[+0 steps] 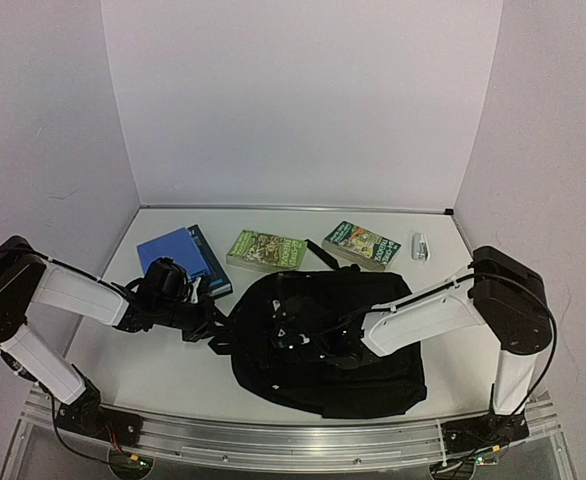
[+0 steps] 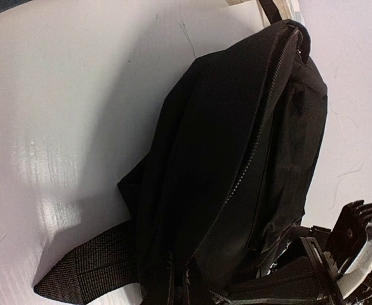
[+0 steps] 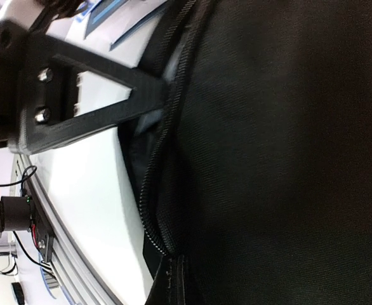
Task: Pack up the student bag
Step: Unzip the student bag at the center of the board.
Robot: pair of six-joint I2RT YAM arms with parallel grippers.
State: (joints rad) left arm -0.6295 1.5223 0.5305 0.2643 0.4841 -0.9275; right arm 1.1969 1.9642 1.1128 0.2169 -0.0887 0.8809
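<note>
Black fabric fills most of the right wrist view and part of the left: the black fabric backpack (image 1: 318,385) lies flat on the white bench (image 1: 153,370), just toward six o'clock of its middle, with its top pointing to nine. None of the things to be packed is inside yet. A blue hardback book (image 1: 178,255) sits at the bag's ten o'clock, a green paperback book (image 1: 266,250) at its eleven, a second green paperback (image 1: 361,245) at its one, and a small silver object (image 1: 420,246) beyond that. The left tool (image 1: 210,322) is at the bag's nine o'clock edge, beside a webbing strap (image 2: 84,270), with its jaws together; whether fabric is caught between them cannot be made out. The right tool (image 1: 298,335) rests on the bag's upper face, also closed, one finger tip meeting the zipper (image 3: 149,210) where a sliver of grey lining (image 3: 145,121) shows. It may be nipping the flap there, but the far finger is hidden. The step in hand looks like opening the mouth of the bag. Next, the right tool would need to lift the zip edge away from the bench while the left anchors the side, widening the gap enough for a book.
</note>
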